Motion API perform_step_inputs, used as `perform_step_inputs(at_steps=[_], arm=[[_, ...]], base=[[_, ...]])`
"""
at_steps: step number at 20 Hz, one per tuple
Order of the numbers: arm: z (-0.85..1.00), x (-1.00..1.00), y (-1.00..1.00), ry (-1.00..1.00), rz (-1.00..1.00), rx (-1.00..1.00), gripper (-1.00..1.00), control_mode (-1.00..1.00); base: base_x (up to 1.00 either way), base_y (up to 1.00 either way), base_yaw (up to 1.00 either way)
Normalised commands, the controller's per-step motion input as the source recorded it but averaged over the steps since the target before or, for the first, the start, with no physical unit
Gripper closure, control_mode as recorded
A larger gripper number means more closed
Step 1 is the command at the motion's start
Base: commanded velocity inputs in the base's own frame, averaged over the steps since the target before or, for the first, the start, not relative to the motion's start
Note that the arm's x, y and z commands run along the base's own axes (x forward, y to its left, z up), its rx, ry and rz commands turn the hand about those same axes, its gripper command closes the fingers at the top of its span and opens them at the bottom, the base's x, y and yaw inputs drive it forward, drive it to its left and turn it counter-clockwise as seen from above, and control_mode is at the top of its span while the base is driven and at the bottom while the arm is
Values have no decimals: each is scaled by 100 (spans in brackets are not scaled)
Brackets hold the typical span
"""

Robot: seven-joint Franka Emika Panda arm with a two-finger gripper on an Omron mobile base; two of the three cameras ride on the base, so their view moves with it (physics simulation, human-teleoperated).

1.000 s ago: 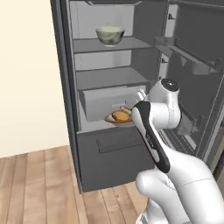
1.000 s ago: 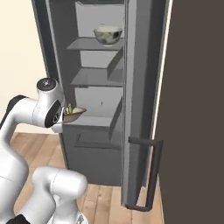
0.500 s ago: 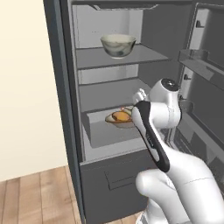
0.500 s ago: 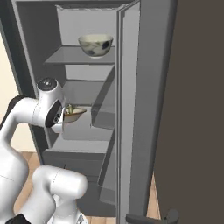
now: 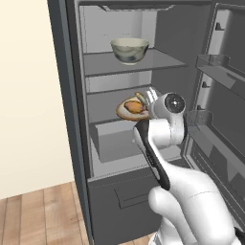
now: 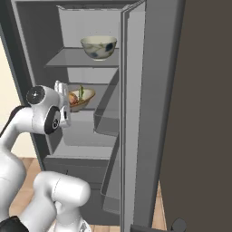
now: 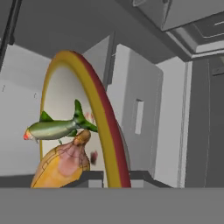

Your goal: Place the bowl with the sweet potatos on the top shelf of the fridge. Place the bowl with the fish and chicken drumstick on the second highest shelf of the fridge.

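Gripper (image 7: 109,177) clamped on rim of shallow bowl (image 5: 129,109) carrying fish (image 7: 54,128), drumstick (image 7: 61,165).

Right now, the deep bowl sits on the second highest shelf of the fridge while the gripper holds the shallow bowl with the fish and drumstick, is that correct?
Not quite: the deep bowl sits on the top shelf, as the left base view shows. The gripper does hold the shallow bowl with the fish and drumstick.

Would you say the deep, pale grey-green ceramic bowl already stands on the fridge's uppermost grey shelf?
Yes, the pale grey-green ceramic bowl stands upright on the uppermost grey shelf.
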Motion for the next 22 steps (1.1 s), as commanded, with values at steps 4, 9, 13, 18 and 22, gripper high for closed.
perform_step_inputs(at_steps=[4,9,13,18,22], arm=[[-15,71,-51,3,11,6,100,-100],[0,15,-10,6,16,2,100,-100],[-24,66,20,-1,1,0,100,-100],[-10,96,3,0,-1,0,100,-100],[-30,60,0,0,-2,0,100,-100]], base=[[0,0,0],[0,0,0],[0,0,0],[0,0,0],[0,0,0]])
